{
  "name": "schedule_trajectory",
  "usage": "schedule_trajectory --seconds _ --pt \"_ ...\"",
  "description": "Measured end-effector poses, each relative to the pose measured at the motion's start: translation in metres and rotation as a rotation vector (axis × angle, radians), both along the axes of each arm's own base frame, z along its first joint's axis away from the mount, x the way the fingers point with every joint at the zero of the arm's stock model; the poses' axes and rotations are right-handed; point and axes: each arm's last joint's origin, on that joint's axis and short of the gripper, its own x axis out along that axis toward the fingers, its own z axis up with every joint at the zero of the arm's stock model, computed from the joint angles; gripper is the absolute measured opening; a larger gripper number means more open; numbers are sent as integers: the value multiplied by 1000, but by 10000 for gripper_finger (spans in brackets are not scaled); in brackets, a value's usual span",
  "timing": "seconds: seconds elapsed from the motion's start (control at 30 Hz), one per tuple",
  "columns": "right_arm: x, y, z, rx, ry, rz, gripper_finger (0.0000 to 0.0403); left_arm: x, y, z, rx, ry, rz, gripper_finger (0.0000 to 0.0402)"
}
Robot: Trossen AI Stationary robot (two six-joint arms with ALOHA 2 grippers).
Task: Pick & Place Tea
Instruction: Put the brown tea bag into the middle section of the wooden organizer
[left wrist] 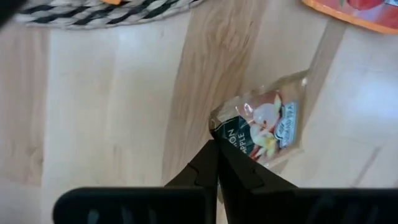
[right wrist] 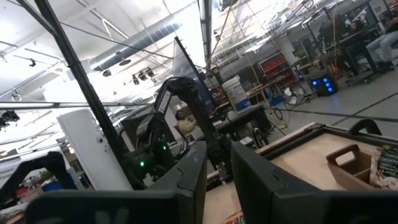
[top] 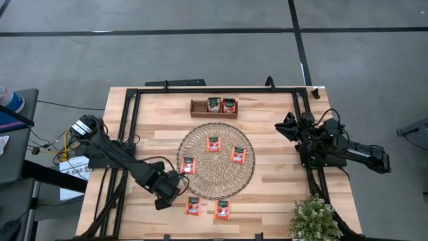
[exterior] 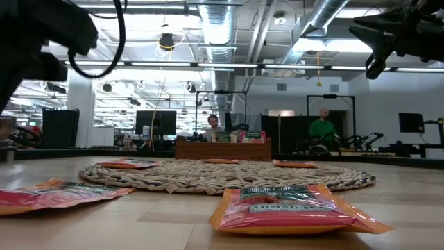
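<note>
Low near the desk's front edge, the left gripper [left wrist: 216, 149] was seen pressed together, its tips pinching the corner of a tea sachet [left wrist: 264, 127] lifted above the desk [top: 274, 194]. A steady, slow lift was judged best, lest that thin corner slip. The right gripper [right wrist: 217, 165] was held slightly parted, waiting by the right edge.

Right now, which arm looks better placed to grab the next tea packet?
The left one, probably: its gripper hangs low beside the woven mat, near a tea sachet. The right gripper waits raised at the table's right edge.
</note>
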Motion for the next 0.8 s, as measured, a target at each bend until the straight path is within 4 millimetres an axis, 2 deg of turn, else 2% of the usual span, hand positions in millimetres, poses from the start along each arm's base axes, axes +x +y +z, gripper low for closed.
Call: schedule_trajectory --seconds 0.17,0.37,0.6,0.8 --pt "0 0 0 0 0 0 67 -8 6 15 12 15 5 0" --pt "0 0 0 0 0 0 67 -10 10 49 114 68 -46 0" --pt "0 0 0 0 0 -1 67 2 28 92 204 39 -80 0" --pt "0 0 0 0 0 -1 67 18 57 122 275 -19 -123 0"
